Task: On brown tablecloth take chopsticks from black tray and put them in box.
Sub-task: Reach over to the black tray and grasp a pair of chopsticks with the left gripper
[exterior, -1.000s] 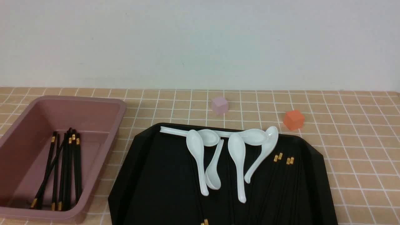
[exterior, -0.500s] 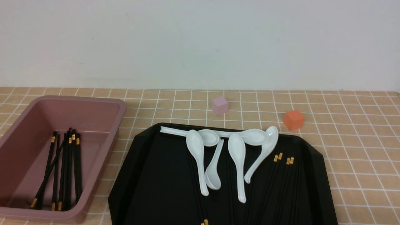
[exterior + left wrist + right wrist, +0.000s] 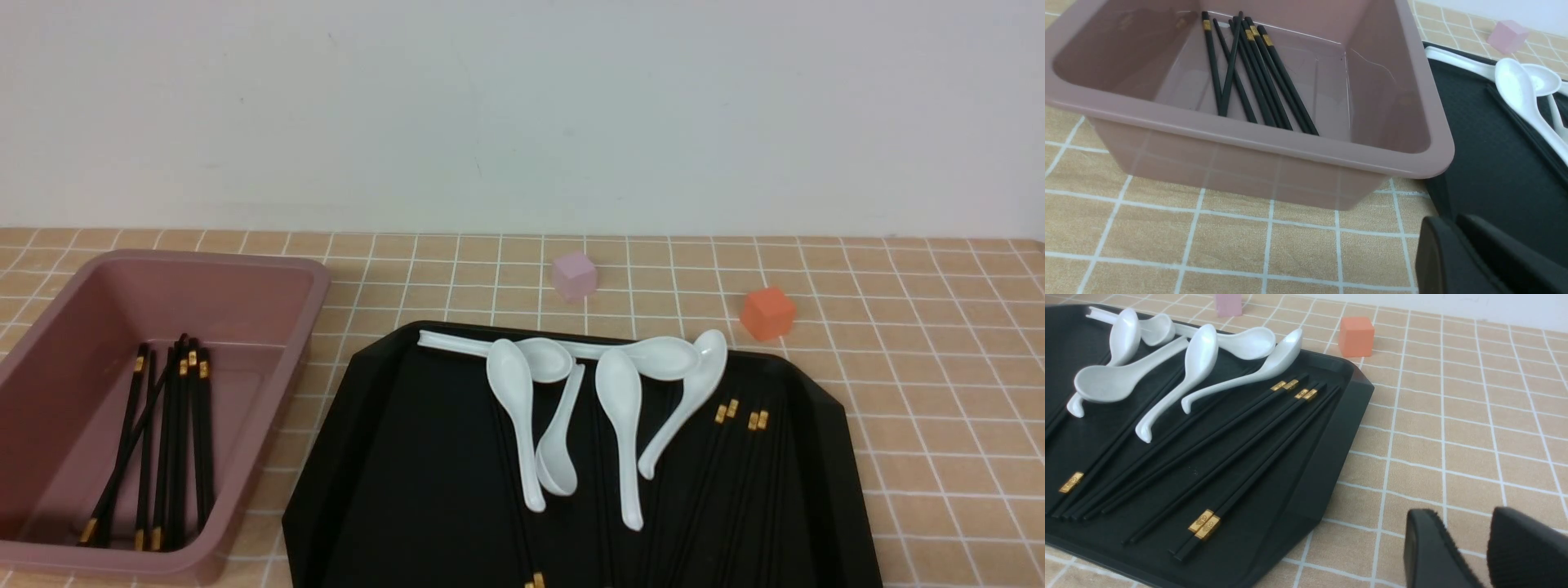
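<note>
**Two groups of chopsticks: one in the box, one on the black tray**

Front view. The box stands at the left on the brown tablecloth, with the black tray just beside it to the right. A bundle of chopsticks lies lengthwise on the box floor, one stick crossing the others at a slant. More chopsticks on the tray lie in its right half, gold bands showing at both ends, and several run under the white spoons piled across the tray's far part. A pink cube and an orange cube sit on the cloth beyond the tray, well apart from each other.

Wrist views. The left gripper hangs above the cloth near the box's corner and the tray's edge; its fingers lie together with no gap visible and nothing between them. The right gripper hangs over bare cloth off the tray's right side, its fingers parted and holding nothing. Neither gripper appears in the front view.
</note>
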Available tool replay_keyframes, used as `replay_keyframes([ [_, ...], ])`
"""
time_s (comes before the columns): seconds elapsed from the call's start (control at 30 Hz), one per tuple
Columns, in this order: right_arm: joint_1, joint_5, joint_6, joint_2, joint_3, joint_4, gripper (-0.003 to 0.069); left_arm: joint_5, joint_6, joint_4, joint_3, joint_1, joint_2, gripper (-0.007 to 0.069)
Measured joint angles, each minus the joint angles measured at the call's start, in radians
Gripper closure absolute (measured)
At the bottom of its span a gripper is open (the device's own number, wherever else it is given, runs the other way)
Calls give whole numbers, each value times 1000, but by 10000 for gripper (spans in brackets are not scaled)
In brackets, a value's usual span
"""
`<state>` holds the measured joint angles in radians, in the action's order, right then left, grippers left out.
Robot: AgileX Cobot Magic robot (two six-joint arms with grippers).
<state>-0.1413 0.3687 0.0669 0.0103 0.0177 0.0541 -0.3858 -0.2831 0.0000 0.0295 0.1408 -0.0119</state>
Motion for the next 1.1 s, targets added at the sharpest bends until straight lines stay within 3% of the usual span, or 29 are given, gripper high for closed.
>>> replay_keyframes([
  [0.47,0,0,0,0,0,0,419,96,0,-37,0,0,0,564],
  [0.63,0,0,0,0,0,0,419,106,-32,-273,0,0,0,564],
  [0.7,0,0,0,0,0,0,419,106,-98,-471,0,0,0,560],
  [0.9,0,0,0,0,0,0,419,125,-223,-892,0,0,0,552],
  [1.1,0,0,0,0,0,0,419,277,-232,-1107,0,0,0,550],
])
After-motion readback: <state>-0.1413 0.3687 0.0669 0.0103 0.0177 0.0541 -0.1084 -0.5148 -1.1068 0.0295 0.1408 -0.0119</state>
